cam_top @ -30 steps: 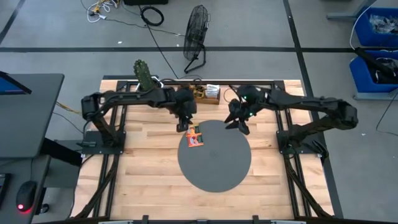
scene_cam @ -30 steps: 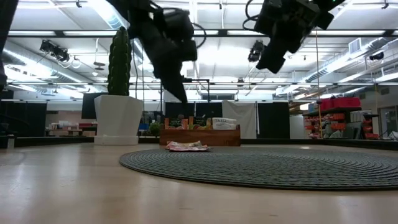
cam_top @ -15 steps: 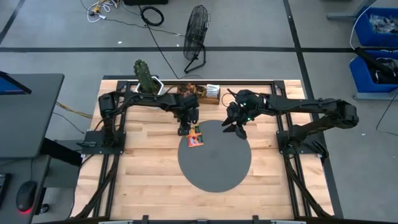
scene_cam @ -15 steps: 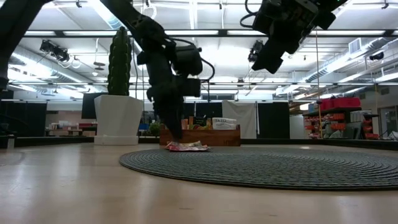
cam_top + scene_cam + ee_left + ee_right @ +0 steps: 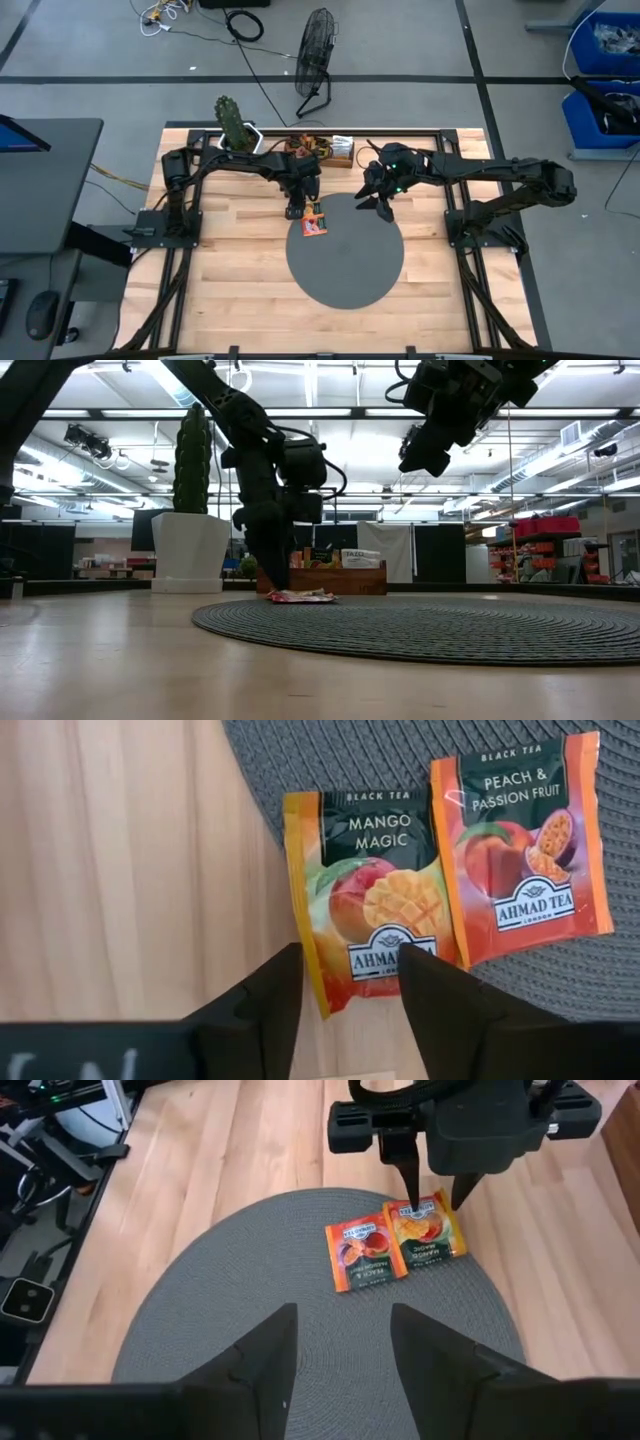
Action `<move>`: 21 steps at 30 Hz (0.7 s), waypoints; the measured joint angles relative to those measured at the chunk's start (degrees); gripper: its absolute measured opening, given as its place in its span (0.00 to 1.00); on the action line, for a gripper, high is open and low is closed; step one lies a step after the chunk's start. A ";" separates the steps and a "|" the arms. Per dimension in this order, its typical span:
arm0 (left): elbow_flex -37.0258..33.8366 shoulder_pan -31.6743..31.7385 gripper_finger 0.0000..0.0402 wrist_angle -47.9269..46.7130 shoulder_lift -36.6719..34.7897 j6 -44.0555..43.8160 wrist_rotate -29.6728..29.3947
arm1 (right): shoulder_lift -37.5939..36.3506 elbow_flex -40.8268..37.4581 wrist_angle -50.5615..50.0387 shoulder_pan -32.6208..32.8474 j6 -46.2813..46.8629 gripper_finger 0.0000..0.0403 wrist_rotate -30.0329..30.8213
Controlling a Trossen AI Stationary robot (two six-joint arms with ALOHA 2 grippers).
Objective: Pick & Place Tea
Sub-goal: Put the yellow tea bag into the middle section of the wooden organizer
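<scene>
Two orange tea sachets lie flat side by side on the far-left rim of the grey disc (image 5: 345,250): a "Mango Magic" one (image 5: 370,900) and a "Peach & Passion Fruit" one (image 5: 520,850). The mango sachet's corner (image 5: 325,1000) juts over the rim onto the wood. My left gripper (image 5: 350,995) is open and points down, with one finger on each side of the mango sachet's end, low over the table in the low view (image 5: 275,585). My right gripper (image 5: 372,200) is open and empty. It hangs high over the disc's far right part (image 5: 425,455). My left gripper's open fingers (image 5: 412,1190) point down from above and straddle the mango sachet's end (image 5: 350,970) at the disc's rim. I cannot tell whether the tips touch the sachet. The sachet lies flat on the disc.
A brown wooden tray (image 5: 325,150) with more sachets stands at the table's far edge, behind the left gripper. A cactus in a white pot (image 5: 232,125) stands at the far left corner. Bare wood (image 5: 240,280) lies left of and in front of the disc.
My left gripper has come down from well above the table to the sachets at the disc's far-left rim, moving a little toward the near edge. My right gripper has drifted slightly toward the table's left. The two sachets have stayed where they were.
</scene>
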 joint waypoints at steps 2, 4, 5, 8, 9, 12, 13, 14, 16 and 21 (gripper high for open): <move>0.00 0.02 0.40 0.07 0.04 0.02 0.00 | 0.00 0.00 0.03 0.00 0.00 0.42 0.00; 0.04 0.00 0.38 0.39 0.76 -0.11 0.02 | 0.00 0.00 0.11 0.00 0.01 0.42 0.01; 0.04 -0.04 0.36 0.20 1.00 -0.58 0.14 | 0.00 0.00 0.14 0.00 0.00 0.42 0.11; 0.20 -0.03 0.34 0.35 2.01 -2.08 1.04 | 0.00 0.00 0.18 0.00 0.50 0.42 1.33; 0.24 -0.04 0.33 0.33 2.16 -2.58 1.20 | 0.00 0.00 0.18 0.00 0.89 0.42 1.44; 0.24 -0.09 0.29 0.30 2.18 -3.00 0.95 | 0.00 0.00 0.35 0.00 1.29 0.42 1.46; 0.23 -0.09 0.27 0.18 2.01 -3.03 0.63 | 0.00 0.00 0.42 -0.01 1.29 0.42 1.46; 0.17 -0.09 0.25 0.09 1.84 -3.06 0.20 | 0.00 0.00 0.58 -0.02 1.29 0.42 1.46; 0.13 -0.22 0.18 -0.24 1.31 -3.13 -0.68 | 0.00 0.00 0.83 -0.02 1.29 0.42 1.46; -0.11 -0.04 0.03 -1.84 -1.30 -4.98 -2.73 | 0.02 0.00 1.38 -0.02 1.29 0.42 1.46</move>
